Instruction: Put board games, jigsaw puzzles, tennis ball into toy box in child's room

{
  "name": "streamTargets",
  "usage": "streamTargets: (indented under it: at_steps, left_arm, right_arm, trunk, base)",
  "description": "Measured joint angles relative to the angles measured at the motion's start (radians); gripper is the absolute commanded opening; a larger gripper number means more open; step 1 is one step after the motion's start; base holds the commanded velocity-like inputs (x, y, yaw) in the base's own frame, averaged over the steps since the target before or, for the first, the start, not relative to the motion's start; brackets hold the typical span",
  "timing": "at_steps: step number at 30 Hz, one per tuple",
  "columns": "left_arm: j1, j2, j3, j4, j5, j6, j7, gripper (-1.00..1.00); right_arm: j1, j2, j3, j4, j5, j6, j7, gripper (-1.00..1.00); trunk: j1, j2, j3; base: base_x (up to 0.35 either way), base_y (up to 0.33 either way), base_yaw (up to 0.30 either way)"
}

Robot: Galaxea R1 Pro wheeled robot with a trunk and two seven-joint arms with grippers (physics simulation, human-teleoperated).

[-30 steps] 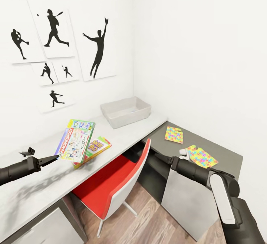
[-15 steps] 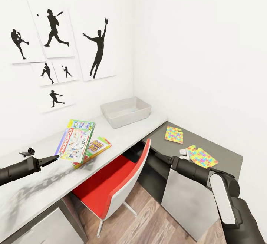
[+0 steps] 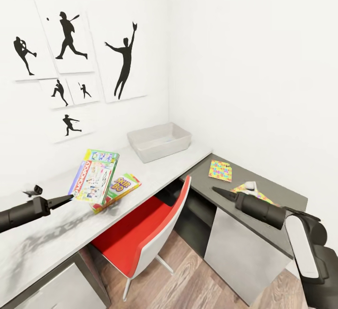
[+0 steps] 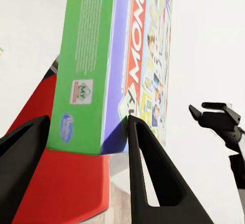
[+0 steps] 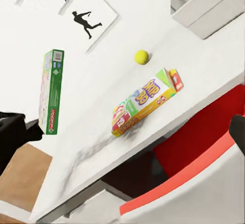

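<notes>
My left gripper [image 3: 70, 197] is shut on the lower corner of the green-edged board game [image 3: 95, 176], holding it upright above the table [image 3: 155, 170]; in the left wrist view its fingers [image 4: 145, 173] straddle the box [image 4: 87, 71]. The SKIP-BO game [image 3: 120, 187] lies slanted on the table beside it. A yellow tennis ball [image 5: 142, 56] rests on the tabletop behind them. The pale grey toy box [image 3: 159, 141] stands at the far corner. Two jigsaw puzzles [image 3: 220, 170] [image 3: 240, 189] lie on the dark lower desk, under my open right gripper [image 3: 215, 189].
A red and white chair [image 3: 145, 234] is tucked under the table between my arms. The dark lower desk [image 3: 281, 201] joins the table at the right, against the white wall. Silhouette posters [image 3: 70, 41] hang above the table. Wood floor [image 3: 188, 281] lies below.
My right arm has swung up and to the right, over the nearer puzzle on the dark desk. The left gripper has lifted the green-edged game slightly.
</notes>
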Motion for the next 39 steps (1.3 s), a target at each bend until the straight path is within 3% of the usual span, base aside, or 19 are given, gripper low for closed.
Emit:
streamTargets:
  at_steps: [2,5,7,14,20,30,39]
  left_arm:
    - [-0.001,-0.001,-0.003,-0.001,0.001,0.002,0.005,-1.0]
    - [-0.001,-0.001,-0.001,-0.006,0.002,0.002,0.002,-1.0]
    - [-0.001,-0.001,-0.001,-0.011,0.002,0.002,0.001,-1.0]
    - [-0.001,-0.007,-0.006,-0.074,0.002,0.003,0.001,-1.0]
    - [-0.001,-0.008,-0.005,-0.079,0.002,0.003,0.0,-1.0]
    - [-0.001,-0.008,-0.005,-0.079,0.0,0.001,0.0,-1.0]
    - [-0.001,-0.008,-0.003,-0.079,0.002,0.001,0.0,-1.0]
  right_arm:
    - [0.007,-0.022,-0.037,0.0,-0.003,-0.003,0.126,1.0]
    - [0.017,-0.028,-0.089,0.0,0.001,-0.017,0.291,1.0]
    - [0.019,-0.03,-0.102,0.0,0.003,-0.024,0.331,1.0]
    - [0.017,-0.026,-0.1,0.0,0.005,-0.028,0.348,1.0]
    - [0.017,-0.026,-0.099,0.0,0.011,-0.037,0.349,1.0]
    - [0.018,-0.026,-0.099,0.0,0.013,-0.055,0.348,1.0]
    - [0.017,-0.024,-0.097,0.0,0.014,-0.057,0.344,1.0]
  trunk:
    - [0.0,0.0,0.0]
    - [0.0,0.0,0.0]
    - [0.0,0.0,0.0]
    - [0.0,0.0,0.0]
    - [0.0,0.0,0.0]
    - [0.0,0.0,0.007]
    - [0.0,0.0,0.008]
  base:
    - [0.0,0.0,0.0]
    - [0.0,0.0,0.0]
    - [0.026,0.0,0.0]
    - [0.212,0.0,0.0]
    - [0.162,0.006,-0.029]
    - [0.144,0.033,-0.217]
    - [0.136,-0.068,-0.021]
